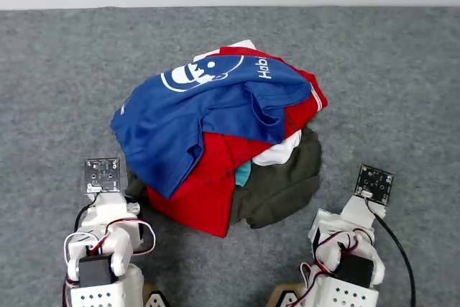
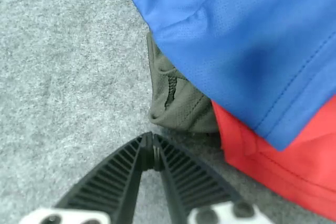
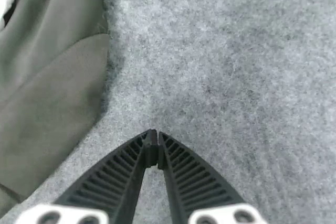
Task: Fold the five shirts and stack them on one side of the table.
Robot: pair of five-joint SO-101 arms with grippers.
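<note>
1. The left gripper (image 2: 153,149), black with ribbed fingers, has its tips pressed together on nothing. It sits low over the grey felt-like tabletop (image 2: 58,77), just short of the pile's near left corner.
2. The right gripper (image 3: 153,142), of the same black ribbed make, is also closed tip to tip and empty. It is over bare felt beside the pile's near right edge.
3. The shirts lie unfolded in one crumpled heap at mid-table, between and beyond the two arms.
4. A dark olive knit shirt (image 1: 282,181) forms the heap's near right side.
5. A bright red shirt (image 1: 205,185) spreads over the olive one toward the near left.
6. A sliver of teal cloth (image 1: 243,172) and a bunched white shirt (image 1: 279,153) show between them.
7. A royal blue shirt with white print (image 1: 201,106) drapes over the top of the heap.
</note>
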